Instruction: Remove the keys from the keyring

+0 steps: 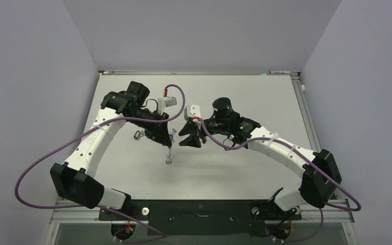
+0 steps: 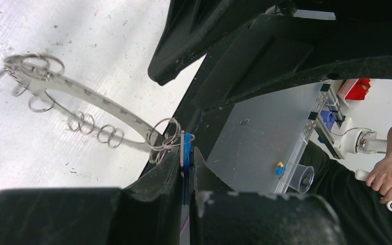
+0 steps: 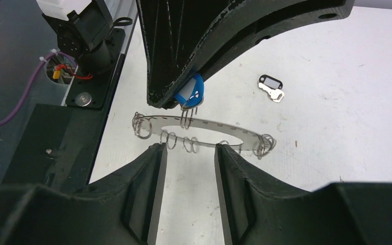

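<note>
The left hand (image 2: 186,171) pinches a blue plastic-headed key (image 2: 186,145). A flat grey metal keyring (image 2: 97,100) with wire loops hangs from it, and the right hand (image 3: 190,152) is open beside it.

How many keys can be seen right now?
2: a blue-headed key pinched in the left gripper, at the keyring; a loose key lying on the table. Others may be hidden.

blue key (image 2: 186,142): blade hidden between left gripper (image 2: 186,153) fingers | keyring (image 1: 169,159): too small in top view
</note>
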Motion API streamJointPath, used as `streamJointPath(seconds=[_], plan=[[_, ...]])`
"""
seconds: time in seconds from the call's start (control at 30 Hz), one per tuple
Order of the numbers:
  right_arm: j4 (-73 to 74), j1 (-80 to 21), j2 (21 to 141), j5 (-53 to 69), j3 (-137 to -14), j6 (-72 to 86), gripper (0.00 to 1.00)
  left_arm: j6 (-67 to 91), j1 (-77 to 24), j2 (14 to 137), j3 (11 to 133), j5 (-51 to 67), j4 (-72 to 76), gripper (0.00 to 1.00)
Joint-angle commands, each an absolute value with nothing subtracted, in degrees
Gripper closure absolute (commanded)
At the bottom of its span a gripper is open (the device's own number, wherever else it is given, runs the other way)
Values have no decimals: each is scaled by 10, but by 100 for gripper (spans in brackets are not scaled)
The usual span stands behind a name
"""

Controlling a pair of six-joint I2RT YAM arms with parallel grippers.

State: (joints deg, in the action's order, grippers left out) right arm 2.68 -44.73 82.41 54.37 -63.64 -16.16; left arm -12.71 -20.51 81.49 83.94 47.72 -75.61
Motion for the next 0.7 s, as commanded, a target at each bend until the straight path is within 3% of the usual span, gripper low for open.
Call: streamJointPath(seconds=[0.0, 0.3, 0.67], plan=[[25, -453, 812, 542, -662, -191, 59, -155, -202, 811, 868, 495, -773, 100], [-14, -463, 817, 527, -657, -175, 57, -146, -202, 816, 865, 511, -764, 100], [-18, -489, 837, 517, -671, -179, 64, -142, -202, 815, 862, 515, -761, 100]])
